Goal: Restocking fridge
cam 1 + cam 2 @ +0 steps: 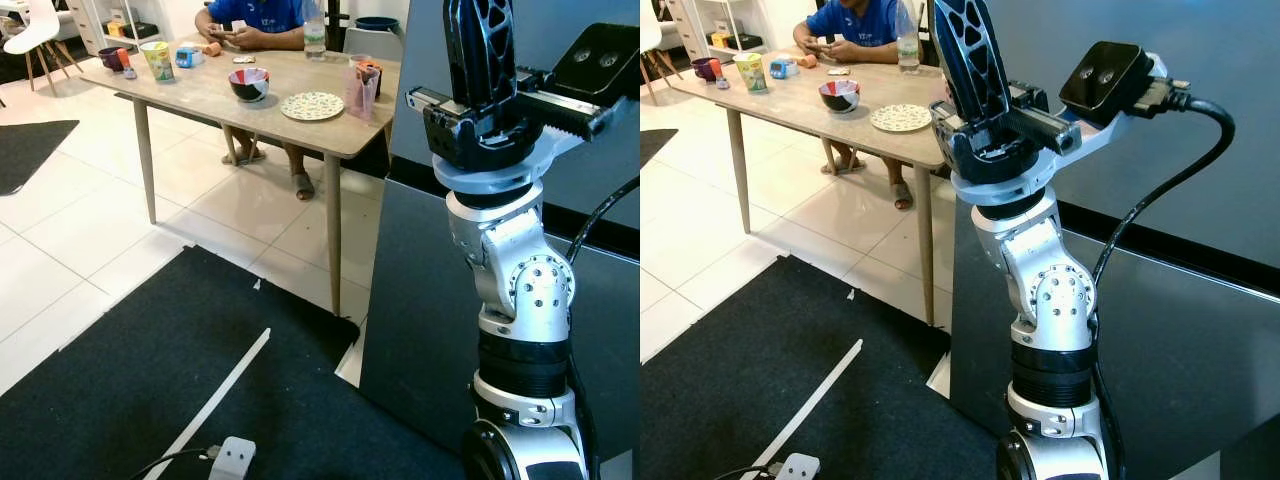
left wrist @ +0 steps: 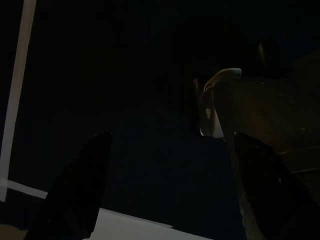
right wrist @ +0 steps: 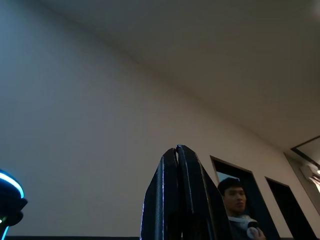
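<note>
The fridge [image 1: 430, 300] is a tall dark grey cabinet on my right, its doors closed. My right arm is raised in front of it, with the right gripper [image 1: 965, 50] pointing straight up. In the right wrist view its two black fingers [image 3: 187, 200] press together with nothing between them, against a pale wall and ceiling. My left gripper [image 2: 170, 135] hangs low in the dark over the black mat, fingers spread apart and empty. No item for stocking is in either gripper.
A wooden table [image 1: 200, 90] stands left of the fridge with a bowl [image 1: 249, 84], a plate [image 1: 312, 105], cups and a bottle. A person [image 1: 250, 20] sits behind it. A black mat [image 1: 150, 380] lies below a white part of my left arm. Another person [image 3: 235, 200] shows in the right wrist view.
</note>
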`<state>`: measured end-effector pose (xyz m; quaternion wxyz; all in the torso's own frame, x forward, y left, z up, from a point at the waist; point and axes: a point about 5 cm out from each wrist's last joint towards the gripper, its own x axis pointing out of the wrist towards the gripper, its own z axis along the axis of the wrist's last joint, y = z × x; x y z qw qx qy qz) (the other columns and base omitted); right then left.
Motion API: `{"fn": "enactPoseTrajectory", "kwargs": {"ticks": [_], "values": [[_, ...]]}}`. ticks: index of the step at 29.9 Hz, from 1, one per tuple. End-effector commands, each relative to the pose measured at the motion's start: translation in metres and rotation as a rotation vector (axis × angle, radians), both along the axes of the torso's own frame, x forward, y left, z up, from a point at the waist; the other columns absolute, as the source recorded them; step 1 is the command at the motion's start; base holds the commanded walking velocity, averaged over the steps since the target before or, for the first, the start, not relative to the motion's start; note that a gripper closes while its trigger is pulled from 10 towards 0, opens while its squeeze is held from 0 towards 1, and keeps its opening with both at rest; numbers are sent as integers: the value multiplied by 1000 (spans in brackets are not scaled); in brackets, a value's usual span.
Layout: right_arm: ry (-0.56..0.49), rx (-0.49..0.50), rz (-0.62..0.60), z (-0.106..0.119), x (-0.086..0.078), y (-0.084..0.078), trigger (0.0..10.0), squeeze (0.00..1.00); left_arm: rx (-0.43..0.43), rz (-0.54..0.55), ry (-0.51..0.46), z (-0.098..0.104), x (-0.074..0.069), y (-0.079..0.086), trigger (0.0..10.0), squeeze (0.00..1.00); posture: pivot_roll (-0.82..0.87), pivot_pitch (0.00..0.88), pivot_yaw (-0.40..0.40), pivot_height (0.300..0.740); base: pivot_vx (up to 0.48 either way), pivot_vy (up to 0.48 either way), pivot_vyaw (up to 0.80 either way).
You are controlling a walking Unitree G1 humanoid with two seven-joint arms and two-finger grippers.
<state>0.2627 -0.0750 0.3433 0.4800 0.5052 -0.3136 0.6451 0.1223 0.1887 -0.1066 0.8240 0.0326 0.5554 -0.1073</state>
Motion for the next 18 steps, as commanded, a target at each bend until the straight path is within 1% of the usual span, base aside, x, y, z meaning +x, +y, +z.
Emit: {"fn": "enactPoseTrajectory", "kwargs": {"ticks": [1,5,7,10,14,15,17,18], "values": [[15,82,51,-3,-4,8,10000,0,-5,-19,12,-1,-1,-6,10000,0,14,0,16,740,0,0,0],[14,77,59,-11,-6,7,10000,0,-12,-46,4,0,2,-10,10000,0,2,0,19,740,0,0,0],[22,78,43,-5,-8,2,10000,0,-15,-57,4,0,3,-12,10000,0,0,0,17,740,0,0,0],[20,80,34,-3,-10,-3,10000,0,-18,-58,0,0,6,-13,10000,0,-14,0,19,740,0,0,0],[-6,67,18,-1,-12,-6,10000,0,-34,-63,-34,5,22,-17,10000,0,-10,0,24,740,0,0,0],[-6,67,18,-1,-12,-6,10000,0,-34,-63,-34,5,22,-17,10000,0,-10,0,24,740,0,0,0],[-9,68,15,-3,-11,-7,10000,0,-38,-69,-50,8,29,-19,10000,0,-7,0,26,740,0,0,0],[-9,68,15,-3,-11,-7,10000,0,-38,-69,-50,8,29,-19,10000,0,-7,0,26,740,0,0,0]]}}
